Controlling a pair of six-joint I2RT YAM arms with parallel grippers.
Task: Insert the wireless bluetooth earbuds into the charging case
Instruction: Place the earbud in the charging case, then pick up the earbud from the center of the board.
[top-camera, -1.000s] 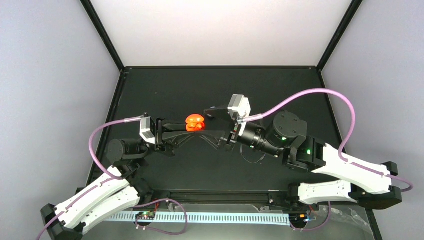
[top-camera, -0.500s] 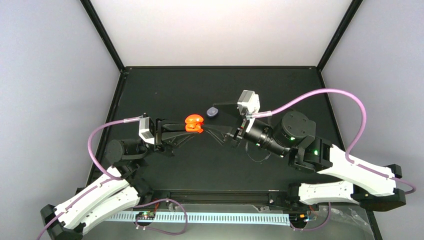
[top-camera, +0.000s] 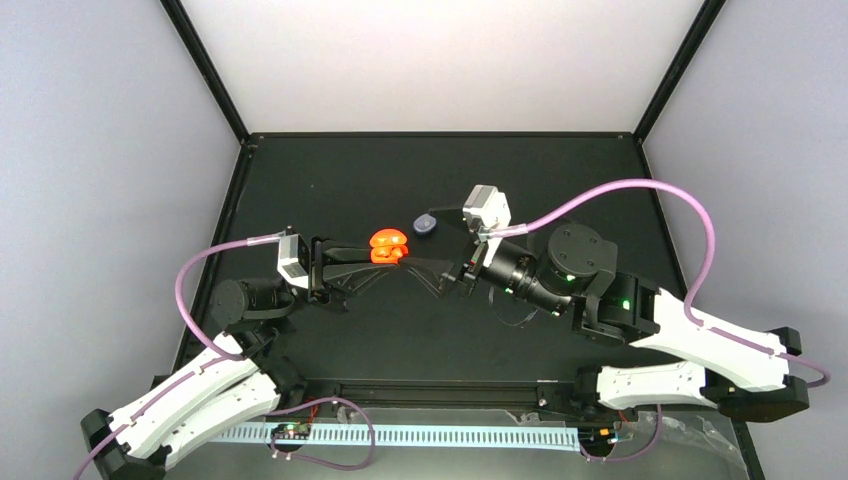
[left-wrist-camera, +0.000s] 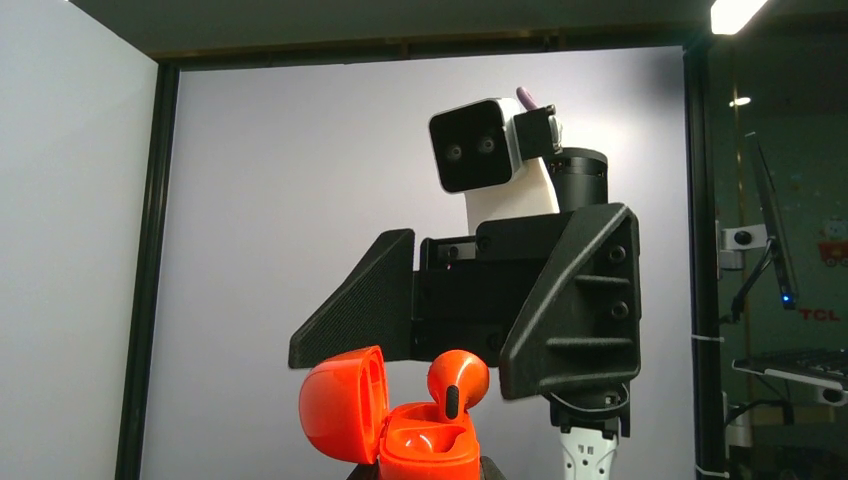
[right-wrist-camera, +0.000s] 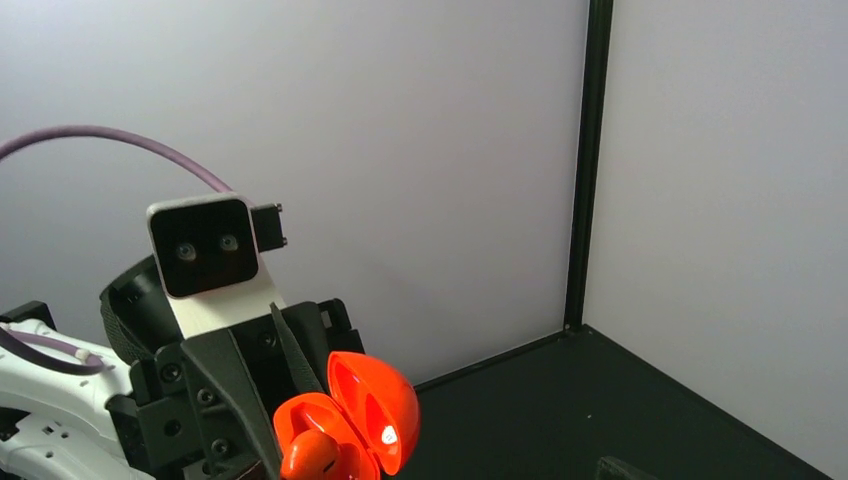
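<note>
1. Left gripper (top-camera: 380, 255): the jaws pinch the base of the orange case (top-camera: 389, 240) and hold it up between the arms, with the lid (left-wrist-camera: 340, 400) hinged open. I see no shift in this arm or the case over the last second.
2. Earbud (left-wrist-camera: 458, 378): one red-orange earbud sits in the case's well, and its head stands proud of the rim. Nothing grips it. I cannot see any other earbuds.
3. Purple case (top-camera: 425, 224): it lies on the table (top-camera: 560, 180), near the orange case and toward the back wall. A second ago the right finger covered it. It now shows uncovered.
4. Right gripper (top-camera: 432, 246): the jaws are spread and carry nothing. Half a second ago this arm had backed off to the right. It has now eased back toward the orange case but stays apart from it.
5. Reading: I judge that the earbud has been released into the well, though full seating is not confirmed. The likely next move is a light press on its head. A sideways nudge could tip it out.
</note>
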